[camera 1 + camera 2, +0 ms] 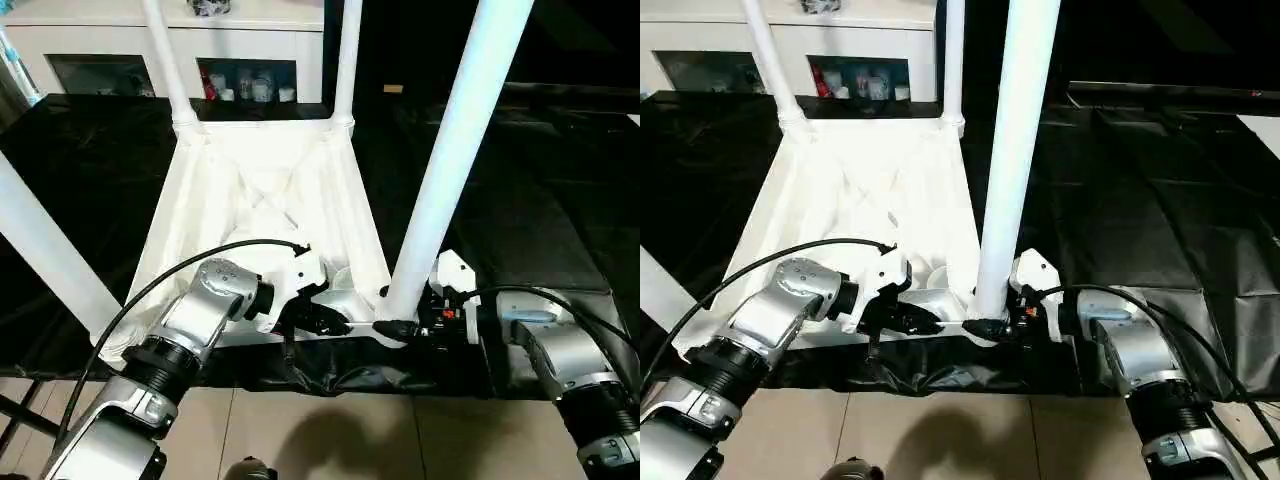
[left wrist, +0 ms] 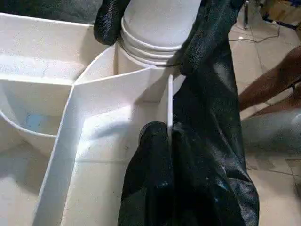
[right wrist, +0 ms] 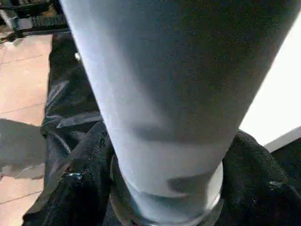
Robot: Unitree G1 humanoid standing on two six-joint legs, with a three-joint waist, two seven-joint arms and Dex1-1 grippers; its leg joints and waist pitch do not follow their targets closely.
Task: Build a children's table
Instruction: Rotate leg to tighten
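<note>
On the black-covered bench [image 1: 560,200] the children's table [image 1: 265,190] lay upside down, underside w/ its ribs facing up, long axis of the top running away from the robot toward the white cabinet [image 1: 120,45]. Four legs stood in the corner sockets, each pointing up: two far ones [image 1: 168,60] [image 1: 347,60], one at near left [image 1: 45,250], and the near-right leg [image 1: 455,150], tapered, leaning slightly, wide end down in its socket.

Left gripper [image 1: 318,318] was clenched on the near rim of the top; left wrist view showed a black fingertip [image 2: 153,141] on each side of the thin wall [image 2: 170,103], just beside the socket. Right gripper [image 1: 1002,326] sat at the base of the near-right leg, fingers [image 2: 109,21] spread around the leg's ringed foot; whether they pressed on it or stood just clear couldn't be told.

Judgement: the plastic looked light, stiff and smooth, so prob. slippery under rubber pads; the thin rim could flex if squeezed hard. Best hold for a leg seemed low, near the socket, where a twist or push goes straight in; higher up the long leg would act as a lever and could tip the top. Rim near a corner looked the soundest place to steady it.

A person's legs [image 2: 270,84] showed beyond the bench edge.
</note>
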